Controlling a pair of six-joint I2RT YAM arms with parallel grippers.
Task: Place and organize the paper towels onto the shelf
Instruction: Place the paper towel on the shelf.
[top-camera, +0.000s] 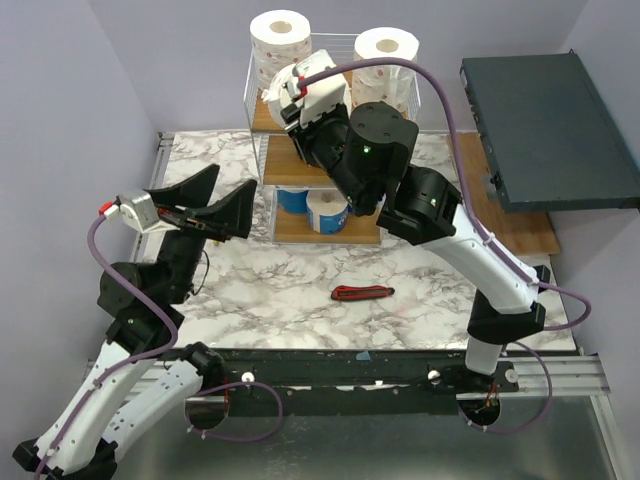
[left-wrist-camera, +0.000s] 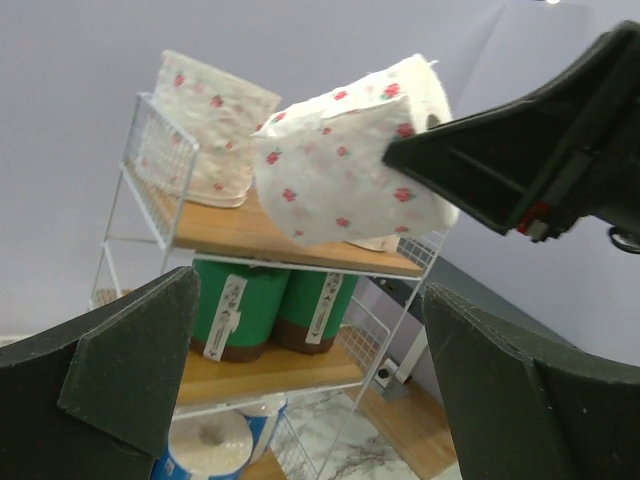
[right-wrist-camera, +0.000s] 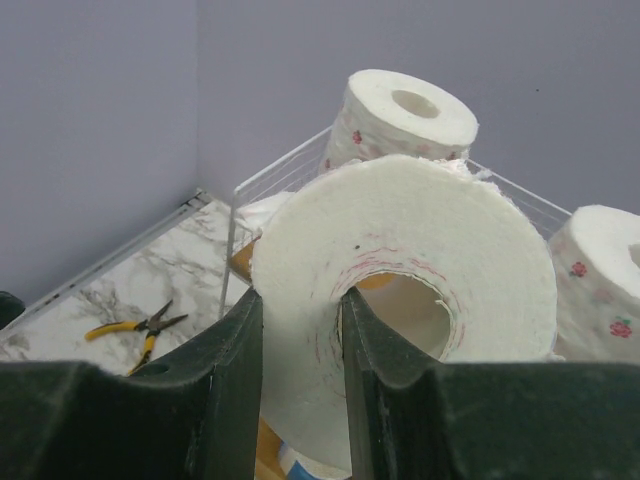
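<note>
My right gripper (right-wrist-camera: 300, 350) pinches the soft, light floral roll (right-wrist-camera: 420, 270) through its wall at frame centre, one finger in the core; it dents easily. My left gripper (left-wrist-camera: 310, 380) gapes wide, empty.

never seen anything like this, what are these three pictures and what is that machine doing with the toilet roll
Two robot arms stand bolted at a marble-patterned table's near edge. One picture looks down from above; the other two come from cameras on each wrist, so each shows its own dark fingers. The right gripper pinches the wall of a white roll with pink dots, one finger in its core, lifted by the top of a white wire shelf. The left gripper hangs open and empty. The shelf holds more dotted rolls, green-wrapped ones and blue-wrapped ones. A red-and-black knife lies on the table.
</note>
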